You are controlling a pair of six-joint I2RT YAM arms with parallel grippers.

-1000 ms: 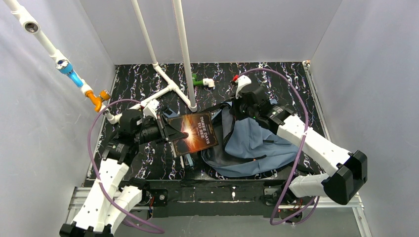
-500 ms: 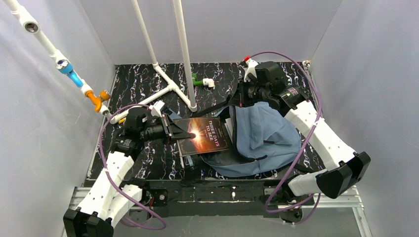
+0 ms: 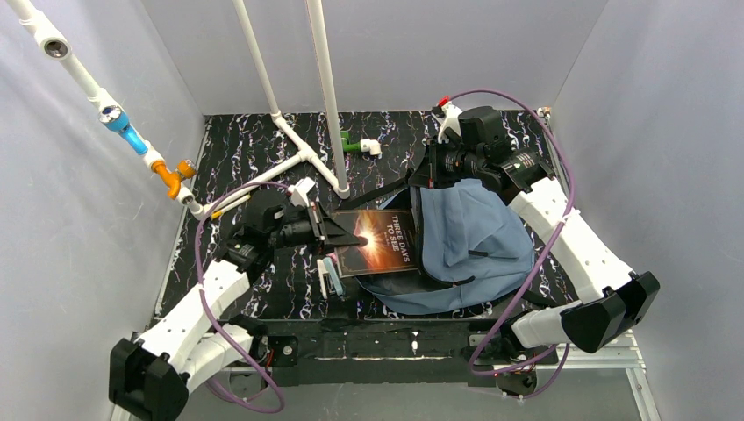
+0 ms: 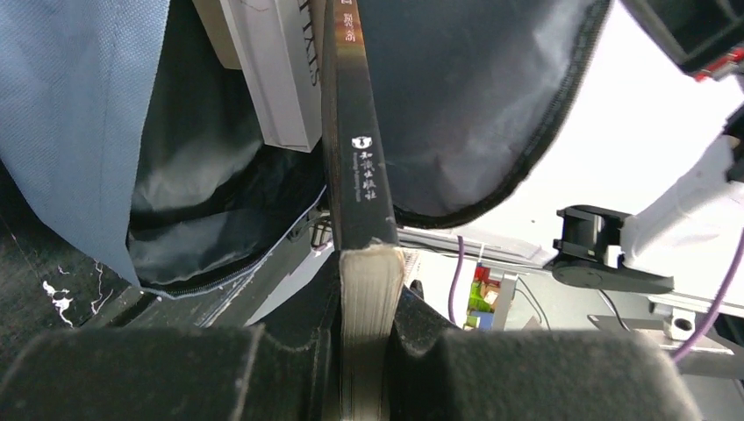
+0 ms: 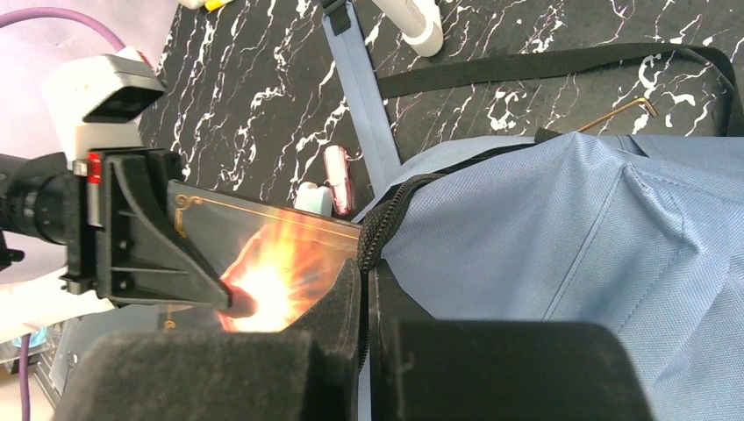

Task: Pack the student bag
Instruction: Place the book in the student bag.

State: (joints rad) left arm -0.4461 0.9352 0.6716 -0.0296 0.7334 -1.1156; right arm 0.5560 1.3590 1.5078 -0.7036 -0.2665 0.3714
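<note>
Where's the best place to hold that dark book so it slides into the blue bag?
Grip the book at its edge farthest from the student bag, coming from the left, jaws across both covers. It's thin and flat, and this leaves the leading edge free for the opening.

1. The left arm [image 3: 206, 298] folds at an elbow at the near left, and its forearm reaches forward and to the right.
2. The left gripper [image 3: 355, 239] points right toward the centre, its jaws pressed on the end of a book [image 3: 386, 244]. In the wrist view both fingers [image 4: 281, 351] lie flat against the covers.
3. The right arm [image 3: 570, 241] bends at an elbow out at the near right, its forearm climbing toward the far side.
4. The right gripper [image 3: 427, 175] points left, jaws nearly together, pinching the black-edged rim of the student bag [image 3: 478, 232].
</note>
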